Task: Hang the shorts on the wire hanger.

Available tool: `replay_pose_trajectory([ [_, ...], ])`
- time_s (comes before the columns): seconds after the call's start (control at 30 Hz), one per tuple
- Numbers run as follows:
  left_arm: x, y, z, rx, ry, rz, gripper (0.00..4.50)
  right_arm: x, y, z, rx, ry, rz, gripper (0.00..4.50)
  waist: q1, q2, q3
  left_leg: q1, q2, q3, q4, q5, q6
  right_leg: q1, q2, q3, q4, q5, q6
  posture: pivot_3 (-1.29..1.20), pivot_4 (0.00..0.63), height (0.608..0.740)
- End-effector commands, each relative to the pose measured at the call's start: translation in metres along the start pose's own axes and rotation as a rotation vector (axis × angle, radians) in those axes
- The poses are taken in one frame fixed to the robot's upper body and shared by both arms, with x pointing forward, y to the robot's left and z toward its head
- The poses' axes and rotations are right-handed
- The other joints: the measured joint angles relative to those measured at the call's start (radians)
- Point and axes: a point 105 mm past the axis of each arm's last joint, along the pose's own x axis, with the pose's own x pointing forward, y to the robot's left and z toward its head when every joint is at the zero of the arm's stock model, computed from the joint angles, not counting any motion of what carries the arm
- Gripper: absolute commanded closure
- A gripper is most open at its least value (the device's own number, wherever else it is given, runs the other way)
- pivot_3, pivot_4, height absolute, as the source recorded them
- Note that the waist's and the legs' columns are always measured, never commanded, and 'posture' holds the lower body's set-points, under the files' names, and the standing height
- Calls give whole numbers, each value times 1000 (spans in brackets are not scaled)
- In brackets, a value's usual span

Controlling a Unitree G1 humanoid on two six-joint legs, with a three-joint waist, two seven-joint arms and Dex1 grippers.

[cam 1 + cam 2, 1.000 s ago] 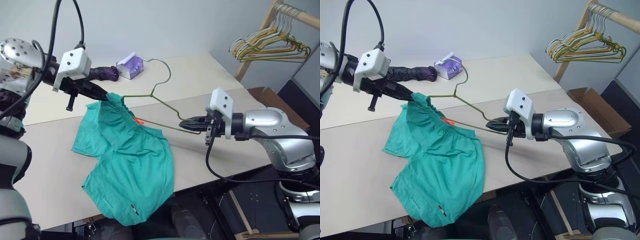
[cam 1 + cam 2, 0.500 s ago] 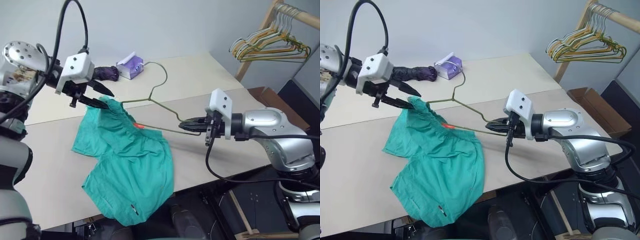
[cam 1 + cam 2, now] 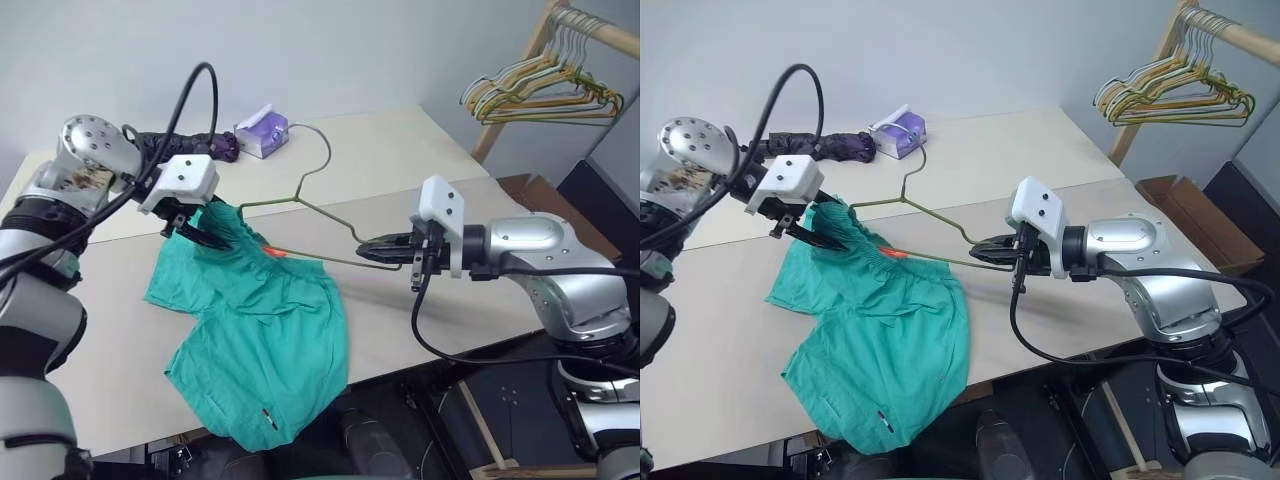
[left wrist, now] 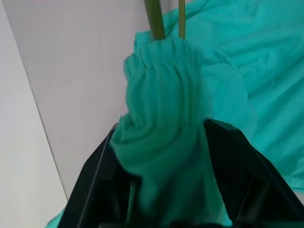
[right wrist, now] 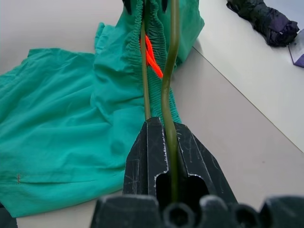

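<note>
Shorts point(image 3: 258, 330) draped on table point(image 3: 400, 160), waistband over wire hanger point(image 3: 310, 195). My left hand point(image 3: 205, 232) spread around bunched waistband. My right hand point(image 3: 372, 250) pinching hanger's far corner.

Teal shorts point(image 3: 262, 330) on table, waistband threaded on wire hanger point(image 3: 310, 195)

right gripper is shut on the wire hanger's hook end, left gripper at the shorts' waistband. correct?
Not quite. The right gripper is shut on the wire hanger at its shoulder corner, not the hook; the hook curves free over the table near the tissue box, as the left eye view shows. The left gripper is at the waistband of the shorts.
</note>
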Motion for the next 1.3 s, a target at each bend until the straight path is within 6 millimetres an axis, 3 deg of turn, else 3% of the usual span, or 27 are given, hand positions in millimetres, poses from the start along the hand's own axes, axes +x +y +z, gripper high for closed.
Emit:
replay_pose_trajectory([
  [0.03,-3,3,1,24,5,20,2002,-4,1,18,-45,-53,3,4500,-2,0,0,0,0,0,0,0,0,0,0,0,0,0,0,-200,19,740],
  [0.13,-1,1,-1,21,5,12,2002,-4,1,20,-46,-57,4,4500,-4,0,0,0,0,0,0,0,0,0,0,0,0,0,0,-199,14,740],
  [0.17,0,1,-2,17,2,11,2182,-4,1,20,-46,-62,4,4500,-5,0,0,0,0,0,0,0,0,0,0,0,0,0,0,-198,14,740],
  [0.43,0,0,0,5,-32,25,4458,-3,3,24,-37,-83,12,4500,-4,0,0,0,0,0,0,0,0,0,0,0,0,0,0,-177,18,740],
  [0.77,-6,-4,5,-24,-101,56,4458,2,7,23,-69,-117,16,4500,4,0,0,0,0,0,0,0,0,0,0,0,0,0,0,-134,24,740],
  [1.03,-10,-7,7,-31,-123,69,4500,0,-1,17,-58,-112,-33,1992,38,0,0,0,0,0,0,0,0,0,0,0,0,0,0,-131,50,740],
  [1.2,-9,-6,8,-50,-171,98,4500,-22,-20,12,-46,-76,-148,281,48,0,0,0,0,0,0,0,0,0,0,0,0,0,0,-154,56,740],
  [1.23,-9,-7,7,-52,-174,101,4500,-27,-23,11,-40,-72,-169,22,50,0,0,0,0,0,0,0,0,0,0,0,0,0,0,-156,58,740],
  [1.3,-8,-7,6,-61,-180,104,4500,-46,-31,8,-22,-59,-245,22,55,0,0,0,0,0,0,0,0,0,0,0,-1,0,0,-178,62,740],
])
